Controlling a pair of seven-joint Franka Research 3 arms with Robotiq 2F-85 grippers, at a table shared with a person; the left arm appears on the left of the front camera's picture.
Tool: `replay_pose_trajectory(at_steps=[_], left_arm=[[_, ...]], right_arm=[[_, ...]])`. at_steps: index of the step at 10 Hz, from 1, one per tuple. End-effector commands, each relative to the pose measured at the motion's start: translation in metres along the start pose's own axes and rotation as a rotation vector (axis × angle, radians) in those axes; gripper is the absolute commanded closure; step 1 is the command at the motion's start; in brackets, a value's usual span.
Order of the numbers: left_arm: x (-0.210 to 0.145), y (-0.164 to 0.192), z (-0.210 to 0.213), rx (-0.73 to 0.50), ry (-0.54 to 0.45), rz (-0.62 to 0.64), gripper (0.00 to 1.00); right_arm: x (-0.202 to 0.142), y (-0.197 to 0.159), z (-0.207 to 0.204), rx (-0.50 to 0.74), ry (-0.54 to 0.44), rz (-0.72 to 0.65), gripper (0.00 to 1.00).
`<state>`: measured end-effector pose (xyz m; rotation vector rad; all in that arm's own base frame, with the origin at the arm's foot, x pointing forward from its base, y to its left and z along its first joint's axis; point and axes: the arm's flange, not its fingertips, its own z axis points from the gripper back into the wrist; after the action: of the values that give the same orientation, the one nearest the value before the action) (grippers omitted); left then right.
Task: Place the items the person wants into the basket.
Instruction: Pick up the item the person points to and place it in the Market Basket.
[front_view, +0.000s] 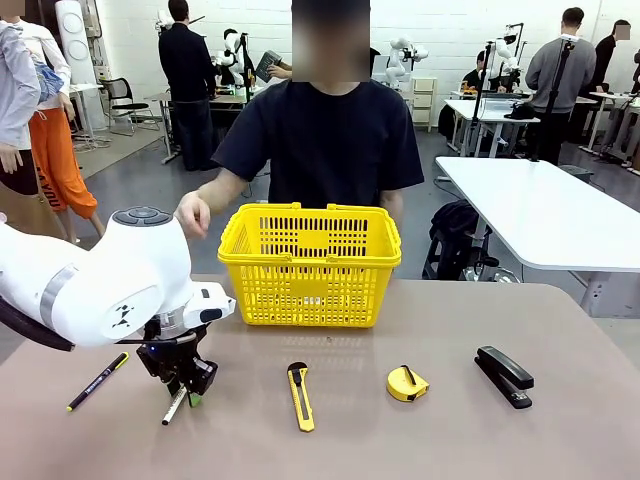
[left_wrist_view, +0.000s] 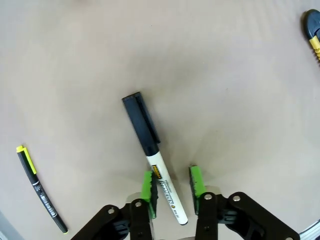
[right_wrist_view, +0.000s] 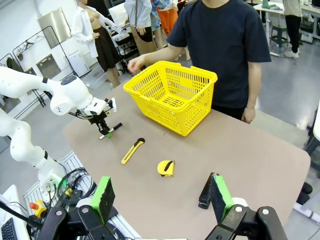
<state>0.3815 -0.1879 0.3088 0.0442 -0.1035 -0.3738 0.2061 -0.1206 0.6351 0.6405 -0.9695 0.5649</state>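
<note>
As the marker (left_wrist_view: 150, 145) sits between them, the left jaws grip its barrel.

The basket (front_view: 312, 292) is bright yellow with slotted sides. The marker (left_wrist_view: 154, 156) is white with a black cap. The stapler (front_view: 504, 376) is black. The tape measure (front_view: 407, 383) and the knife (front_view: 300, 397) are yellow and black. The pen (front_view: 97, 381) is black with yellow. The left gripper (left_wrist_view: 171, 173) is black with green pads.
</note>
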Motion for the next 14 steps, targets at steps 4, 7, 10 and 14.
replay_pose_trajectory(at_steps=[4,7,10,14], left_arm=[[0.002,-0.001,-0.009,0.032,0.019,0.016,1.00],[0.001,0.001,-0.006,0.020,0.027,0.002,1.00],[-0.010,0.026,0.128,-0.131,0.113,-0.073,0.93],[-0.028,0.032,0.282,-0.137,-0.005,-0.147,0.93]], right_arm=[[0.000,-0.002,-0.003,0.016,-0.012,0.006,0.00],[0.000,-0.002,-0.003,0.016,-0.012,0.006,0.00],[0.000,-0.002,-0.003,0.016,-0.012,0.006,0.00],[0.000,-0.002,-0.003,0.016,-0.012,0.006,0.00]])
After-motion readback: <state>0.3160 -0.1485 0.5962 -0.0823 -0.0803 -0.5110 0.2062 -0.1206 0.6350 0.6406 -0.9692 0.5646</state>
